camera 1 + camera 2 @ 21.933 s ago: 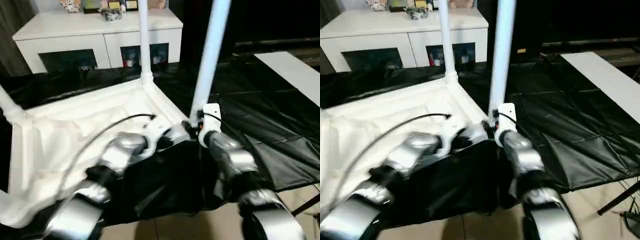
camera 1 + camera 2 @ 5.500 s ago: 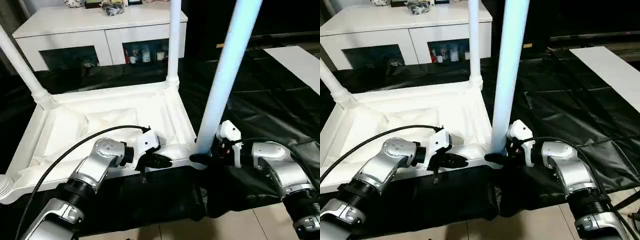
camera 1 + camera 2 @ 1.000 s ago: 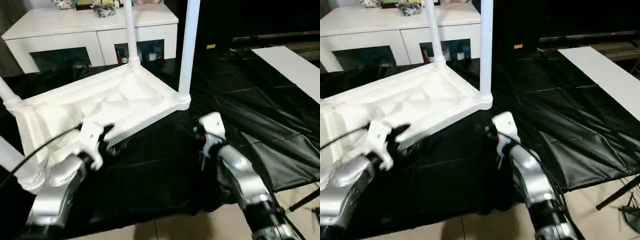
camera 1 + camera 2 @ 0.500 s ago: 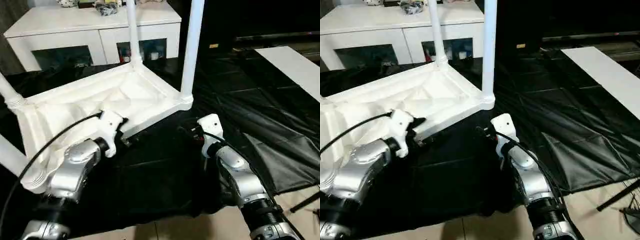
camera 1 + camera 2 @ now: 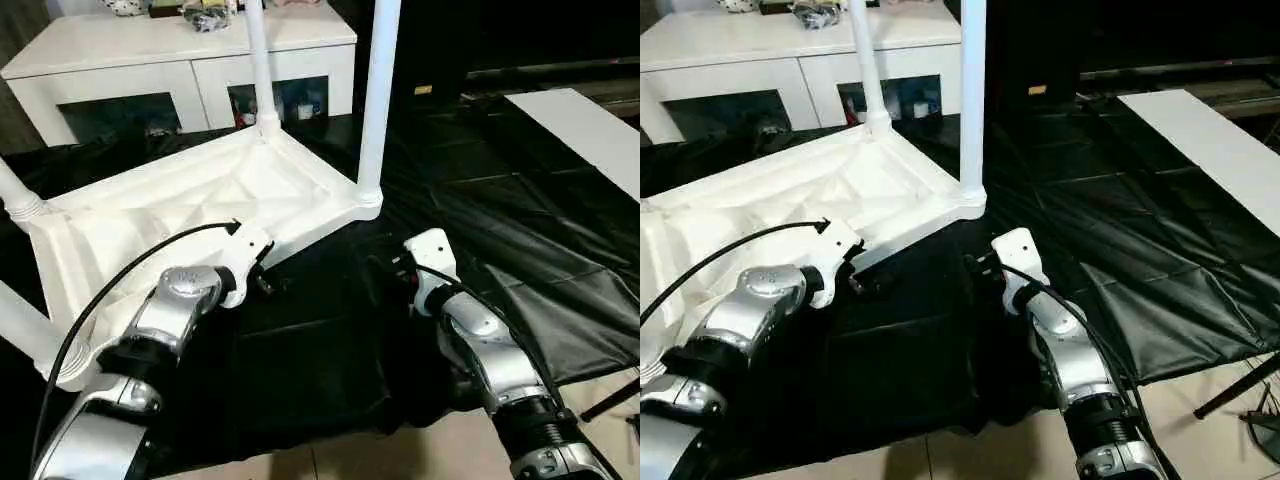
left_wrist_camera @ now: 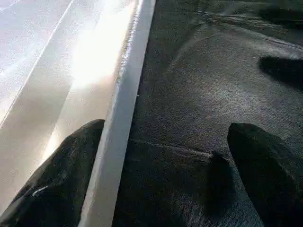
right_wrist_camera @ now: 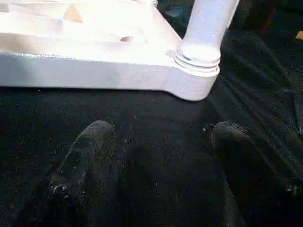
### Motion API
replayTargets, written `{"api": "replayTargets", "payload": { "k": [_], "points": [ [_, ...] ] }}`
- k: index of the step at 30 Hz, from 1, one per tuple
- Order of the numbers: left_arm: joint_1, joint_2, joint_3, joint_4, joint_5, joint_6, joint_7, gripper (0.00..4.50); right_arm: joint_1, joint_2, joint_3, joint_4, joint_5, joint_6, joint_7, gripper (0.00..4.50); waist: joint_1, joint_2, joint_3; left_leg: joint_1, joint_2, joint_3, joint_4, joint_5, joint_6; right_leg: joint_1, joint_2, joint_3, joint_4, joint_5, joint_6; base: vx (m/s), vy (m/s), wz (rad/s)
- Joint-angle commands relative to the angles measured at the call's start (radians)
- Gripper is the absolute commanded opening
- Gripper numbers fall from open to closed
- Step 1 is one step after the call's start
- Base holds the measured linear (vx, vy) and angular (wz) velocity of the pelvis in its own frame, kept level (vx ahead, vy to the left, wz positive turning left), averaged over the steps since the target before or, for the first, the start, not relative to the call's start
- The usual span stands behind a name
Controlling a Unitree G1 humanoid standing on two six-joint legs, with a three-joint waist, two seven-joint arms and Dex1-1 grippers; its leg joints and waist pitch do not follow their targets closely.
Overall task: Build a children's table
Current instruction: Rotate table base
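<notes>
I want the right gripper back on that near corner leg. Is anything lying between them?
Nothing visible does. The right gripper is open, with bare black sheet between it and the corner leg.

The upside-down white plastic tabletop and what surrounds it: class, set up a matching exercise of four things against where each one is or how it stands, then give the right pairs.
Things:
1. White plastic tabletop
2. White cabinet with dark glass doors
3. Left gripper
4. Flat white board

Places or states:
A. Lying on the black sheet at the far right
B. Open, with the tabletop's rim between its fingers
C. Standing behind the work, small items on top
D. Underside up, legs rising from its corners

Pairs: 1-D, 2-C, 3-B, 4-A
</notes>
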Motion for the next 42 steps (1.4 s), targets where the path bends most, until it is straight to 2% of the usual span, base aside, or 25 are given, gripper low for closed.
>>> {"api": "replayTargets", "payload": {
  "k": [1, 2, 3, 5, 7, 10, 13, 16, 20, 23, 24, 25, 27, 30, 32, 34, 35, 36, 37, 38, 39, 42],
  "points": [
    [0.0, -0.006, -0.032, -0.002, -0.002, -0.024, -0.072, 4.46, 0.012, -0.004, -0.004, -0.032, 0.0, -0.014, 0.011, 3.59, 0.003, 0.007, -0.073, 0.017, 0.044, -0.026, -0.075, -0.216, 0.036, 0.051, -0.052, 0.033, -0.045, -0.12, -0.268, 0.0, 0.0, 0.0],
    [0.003, -0.006, -0.034, -0.011, -0.008, -0.032, -0.09, 4.46, 0.012, -0.004, -0.004, -0.033, 0.002, -0.017, 0.014, 3.59, 0.005, 0.007, -0.074, 0.018, 0.044, -0.026, -0.075, -0.213, 0.037, 0.051, -0.052, 0.034, -0.044, -0.113, -0.27, 0.0, 0.0, 0.0],
    [0.012, -0.007, -0.037, -0.036, -0.024, -0.039, -0.128, 4.46, 0.014, -0.005, -0.005, -0.037, 0.008, -0.022, 0.022, 3.59, 0.005, 0.0, -0.074, 0.016, 0.045, -0.024, -0.075, -0.209, 0.039, 0.051, -0.052, 0.034, -0.045, -0.109, -0.271, 0.0, 0.0, 0.0],
    [0.032, -0.009, -0.043, -0.092, -0.057, -0.037, -0.197, 4.46, 0.019, -0.005, -0.003, -0.048, 0.02, -0.031, 0.04, 3.59, 0.013, 0.005, -0.076, 0.018, 0.049, -0.024, -0.074, -0.187, 0.048, 0.05, -0.055, 0.035, -0.038, -0.082, -0.28, 0.0, 0.0, 0.0],
    [0.049, -0.009, -0.056, -0.142, -0.075, -0.025, -0.238, 4.46, 0.03, -0.005, 0.0, -0.066, 0.033, -0.036, 0.064, 3.59, 0.017, 0.004, -0.075, 0.018, 0.049, -0.022, -0.073, -0.175, 0.059, 0.048, -0.053, 0.035, -0.037, -0.065, -0.284, 0.0, 0.0, 0.0],
    [0.056, -0.017, -0.056, -0.174, -0.083, -0.021, -0.255, 4.46, 0.041, -0.005, 0.001, -0.082, 0.04, -0.042, 0.074, 3.59, 0.022, 0.0, -0.071, 0.019, 0.05, -0.022, -0.077, -0.206, 0.05, 0.047, -0.054, 0.036, -0.042, -0.12, -0.271, 0.0, 0.0, 0.0],
    [0.057, -0.02, -0.051, -0.178, -0.079, -0.028, -0.256, 4.46, 0.045, -0.004, 0.0, -0.086, 0.041, -0.046, 0.078, 3.59, 0.018, -0.002, -0.068, 0.017, 0.048, -0.023, -0.08, -0.231, 0.033, 0.048, -0.055, 0.036, -0.048, -0.175, -0.251, 0.0, 0.0, 0.0],
    [0.052, -0.022, -0.042, -0.163, -0.059, -0.05, -0.224, 4.46, 0.05, -0.005, -0.001, -0.09, 0.04, -0.045, 0.081, 3.59, 0.016, -0.001, -0.069, 0.017, 0.047, -0.024, -0.08, -0.236, 0.029, 0.047, -0.054, 0.037, -0.05, -0.19, -0.242, 0.0, 0.0, 0.0],
    [0.063, -0.014, -0.009, -0.195, -0.057, -0.059, -0.159, 4.46, 0.052, -0.022, -0.006, -0.094, 0.026, -0.011, 0.075, 3.59, 0.013, 0.002, -0.071, 0.015, 0.049, -0.026, -0.08, -0.222, 0.029, 0.05, -0.053, 0.035, -0.046, -0.156, -0.243, 0.0, 0.0, 0.0],
    [0.087, -0.016, 0.022, -0.266, -0.092, -0.03, -0.143, 4.46, 0.04, -0.027, -0.016, -0.079, 0.021, 0.016, 0.06, 3.59, 0.012, 0.001, -0.07, 0.014, 0.047, -0.025, -0.079, -0.215, 0.034, 0.05, -0.053, 0.035, -0.047, -0.157, -0.25, 0.0, 0.0, 0.0],
    [0.119, -0.023, 0.053, -0.349, -0.131, 0.012, -0.136, 4.46, 0.024, -0.03, -0.022, -0.062, 0.024, 0.032, 0.053, 3.59, 0.011, 0.001, -0.071, 0.014, 0.048, -0.024, -0.078, -0.213, 0.034, 0.051, -0.054, 0.035, -0.045, -0.154, -0.252, 0.0, 0.0, 0.0],
    [0.139, -0.026, 0.067, -0.395, -0.153, 0.035, -0.135, 4.46, 0.014, -0.033, -0.023, -0.056, 0.031, 0.035, 0.067, 3.59, 0.01, -0.004, -0.07, 0.011, 0.05, -0.025, -0.079, -0.208, 0.037, 0.053, -0.055, 0.035, -0.044, -0.152, -0.259, 0.0, 0.0, 0.0],
    [0.16, -0.025, 0.074, -0.433, -0.167, 0.053, -0.136, 4.46, 0.002, -0.04, -0.021, -0.049, 0.037, 0.03, 0.09, 3.59, 0.008, -0.001, -0.07, 0.012, 0.05, -0.024, -0.077, -0.208, 0.041, 0.05, -0.053, 0.034, -0.042, -0.156, -0.262, 0.0, 0.0, 0.0],
    [0.211, -0.013, 0.077, -0.5, -0.177, 0.082, -0.122, 4.46, -0.036, -0.066, -0.014, -0.024, 0.063, 0.016, 0.179, 3.59, 0.007, -0.004, -0.066, 0.013, 0.048, -0.023, -0.079, -0.231, 0.045, 0.047, -0.051, 0.034, -0.05, -0.208, -0.245, 0.0, 0.0, 0.0],
    [0.23, -0.008, 0.077, -0.519, -0.177, 0.091, -0.116, 4.46, -0.056, -0.079, -0.012, -0.009, 0.074, 0.011, 0.219, 3.59, 0.005, -0.001, -0.067, 0.016, 0.049, -0.023, -0.078, -0.24, 0.044, 0.045, -0.049, 0.034, -0.049, -0.218, -0.241, 0.0, 0.0, 0.0],
    [0.276, 0.002, 0.075, -0.573, -0.181, 0.121, -0.111, 4.46, -0.135, -0.103, -0.015, 0.075, 0.08, -0.015, 0.275, 3.59, 0.002, -0.001, -0.067, 0.013, 0.048, -0.025, -0.079, -0.245, 0.042, 0.047, -0.049, 0.033, -0.049, -0.222, -0.241, 0.0, 0.0, 0.0],
    [0.319, 0.008, 0.07, -0.63, -0.188, 0.155, -0.111, 4.46, -0.222, -0.115, -0.028, 0.178, 0.076, -0.036, 0.29, 3.59, -0.005, -0.004, -0.072, 0.009, 0.05, -0.029, -0.076, -0.235, 0.036, 0.052, -0.055, 0.032, -0.038, -0.204, -0.258, 0.0, 0.0, 0.0],
    [0.329, 0.009, 0.068, -0.645, -0.19, 0.164, -0.111, 4.46, -0.244, -0.117, -0.032, 0.204, 0.074, -0.04, 0.288, 3.59, -0.008, -0.006, -0.066, 0.003, 0.049, -0.029, -0.082, -0.23, 0.041, 0.055, -0.051, 0.03, -0.047, -0.215, -0.255, 0.0, 0.0, 0.0],
    [0.35, 0.011, 0.062, -0.683, -0.198, 0.193, -0.109, 4.46, -0.289, -0.117, -0.039, 0.259, 0.069, -0.044, 0.289, 3.59, -0.006, -0.003, -0.069, 0.015, 0.049, -0.023, -0.073, -0.234, 0.043, 0.044, -0.052, 0.032, -0.045, -0.225, -0.267, 0.0, 0.0, 0.0],
    [0.368, 0.014, 0.056, -0.713, -0.205, 0.216, -0.108, 4.46, -0.323, -0.118, -0.041, 0.301, 0.066, -0.047, 0.297, 3.59, -0.006, -0.008, -0.065, 0.011, 0.047, -0.021, -0.075, -0.231, 0.048, 0.045, -0.048, 0.032, -0.05, -0.229, -0.264, 0.0, 0.0, 0.0],
    [0.383, 0.018, 0.05, -0.741, -0.21, 0.236, -0.105, 4.46, -0.352, -0.12, -0.038, 0.338, 0.057, -0.052, 0.309, 3.59, -0.005, -0.004, -0.067, 0.014, 0.049, -0.022, -0.073, -0.228, 0.047, 0.044, -0.05, 0.032, -0.045, -0.224, -0.268, 0.0, 0.0, 0.0],
    [0.397, 0.023, 0.044, -0.766, -0.213, 0.251, -0.104, 4.46, -0.383, -0.125, -0.029, 0.378, 0.044, -0.055, 0.324, 3.59, -0.001, -0.006, -0.067, 0.014, 0.048, -0.021, -0.071, -0.213, 0.057, 0.044, -0.047, 0.031, -0.044, -0.211, -0.272, 0.0, 0.0, 0.0]
  ]
}}
